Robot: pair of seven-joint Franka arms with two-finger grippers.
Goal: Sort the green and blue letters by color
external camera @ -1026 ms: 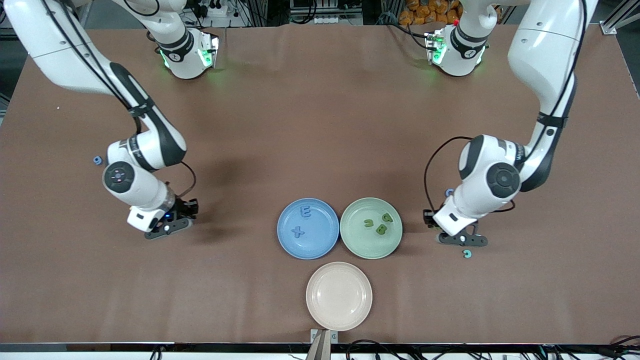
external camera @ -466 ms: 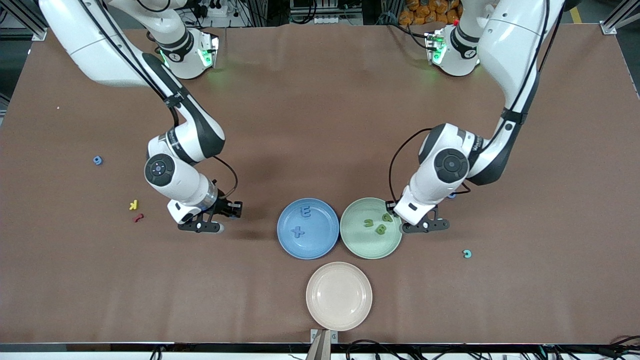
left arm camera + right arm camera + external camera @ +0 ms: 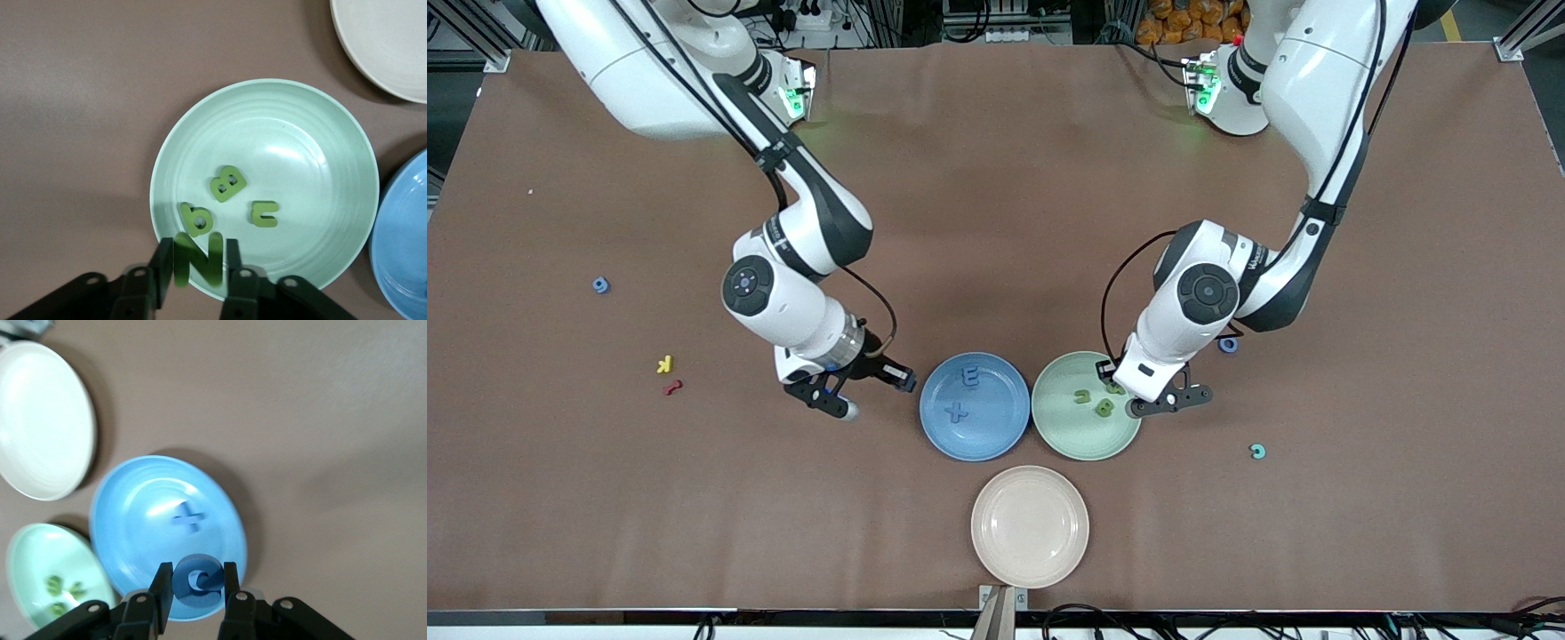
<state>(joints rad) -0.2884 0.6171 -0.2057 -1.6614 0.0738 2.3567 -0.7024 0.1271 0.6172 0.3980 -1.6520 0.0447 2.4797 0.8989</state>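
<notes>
- The left gripper [image 3: 197, 267] is clamped on a green N [image 3: 198, 260] over the rim of the green plate [image 3: 1086, 437], which holds a green B [image 3: 225, 184], another green letter [image 3: 197, 219] and a third [image 3: 265, 213].
- The right gripper [image 3: 195, 590] pinches a blue letter [image 3: 196, 580] over the edge of the blue plate [image 3: 938, 427], where a blue E [image 3: 970, 377] and a blue X [image 3: 957, 412] lie.
- Nearer the front camera sits a cream plate [image 3: 1030, 560].
- A loose blue letter [image 3: 600, 284] lies toward the right arm's end of the table, near a yellow K [image 3: 663, 364].

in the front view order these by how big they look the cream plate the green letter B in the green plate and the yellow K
1. cream plate, largest by far
2. green letter B
3. yellow K

The B and K look alike in size, so their order is unsure.
</notes>
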